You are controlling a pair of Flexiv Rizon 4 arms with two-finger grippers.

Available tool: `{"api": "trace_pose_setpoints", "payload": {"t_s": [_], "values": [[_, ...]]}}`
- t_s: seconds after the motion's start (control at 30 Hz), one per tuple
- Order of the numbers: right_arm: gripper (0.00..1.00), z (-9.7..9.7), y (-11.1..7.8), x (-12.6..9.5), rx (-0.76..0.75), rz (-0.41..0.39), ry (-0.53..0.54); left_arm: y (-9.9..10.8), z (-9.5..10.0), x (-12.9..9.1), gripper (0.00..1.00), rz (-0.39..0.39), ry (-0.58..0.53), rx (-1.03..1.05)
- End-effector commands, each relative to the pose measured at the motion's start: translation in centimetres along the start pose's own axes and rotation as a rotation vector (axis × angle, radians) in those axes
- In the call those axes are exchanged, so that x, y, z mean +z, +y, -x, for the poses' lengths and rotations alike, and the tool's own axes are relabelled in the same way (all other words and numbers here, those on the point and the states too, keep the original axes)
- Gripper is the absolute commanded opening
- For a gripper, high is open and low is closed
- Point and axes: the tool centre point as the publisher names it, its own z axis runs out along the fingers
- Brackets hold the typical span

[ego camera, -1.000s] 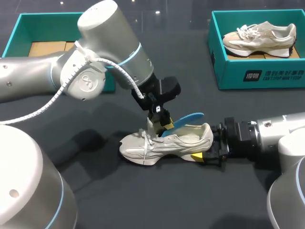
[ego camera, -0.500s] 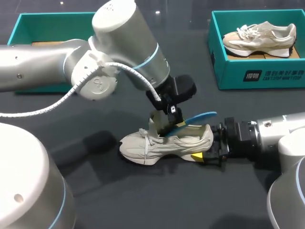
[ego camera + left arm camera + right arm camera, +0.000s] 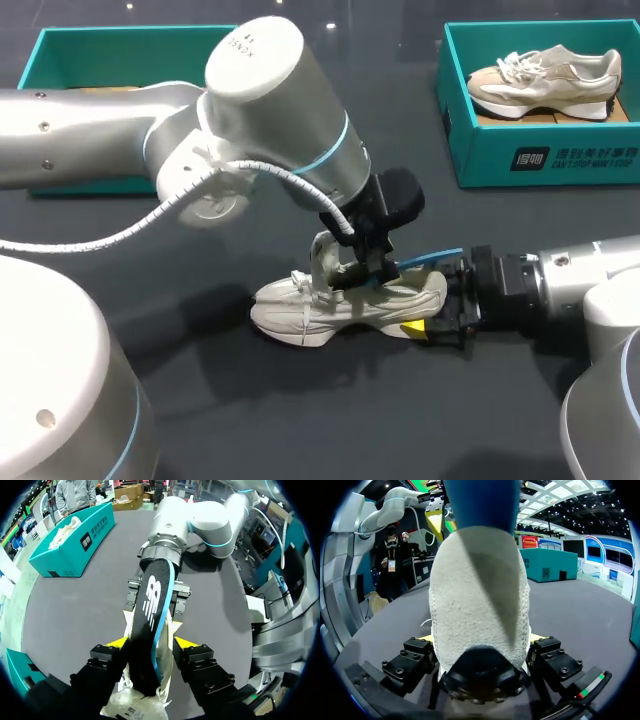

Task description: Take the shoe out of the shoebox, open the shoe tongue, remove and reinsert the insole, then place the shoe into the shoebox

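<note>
Shoe on the table — right fingers clamp its heel, left fingers pinch the insole — second shoe in shoebox.

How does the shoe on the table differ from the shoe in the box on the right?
The table shoe lies on the tabletop; the boxed shoe sits in the teal shoebox. The table shoe is gripped at the heel by the right pincer, with a blue insole sticking from it; the boxed shoe is untouched. Both are pale lace-up sneakers.

A dark grey table with a smooth, faintly glossy top fills the head view. Soft shadows lie across it, and small light spots glint near its far edge.
</note>
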Motion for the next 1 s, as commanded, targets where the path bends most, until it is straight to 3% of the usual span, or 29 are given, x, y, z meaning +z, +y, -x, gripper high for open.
{"api": "trace_pose_setpoints", "payload": {"t_s": [0.03, 0.17, 0.47, 1.0], "values": [[0.0, 0.0, -0.1, 0.2, 0.001, -0.004, 0.001, 0.6, -0.3, -0.6, 0.67, -0.039, -0.02, 0.0], [0.0, 0.0, -0.1, 0.2, 0.001, -0.004, 0.001, 0.0, -0.5, -0.3, 0.75, -0.065, -0.059, 0.01], [0.0, 0.0, -0.1, 0.2, 0.001, -0.004, 0.001, -0.8, -0.6, 0.0, 0.79, -0.161, -0.103, 0.069], [0.0, 0.0, -0.1, 0.2, 0.001, -0.004, 0.001, -1.8, -0.1, 2.2, 0.62, -0.201, -0.179, 0.129]]}}
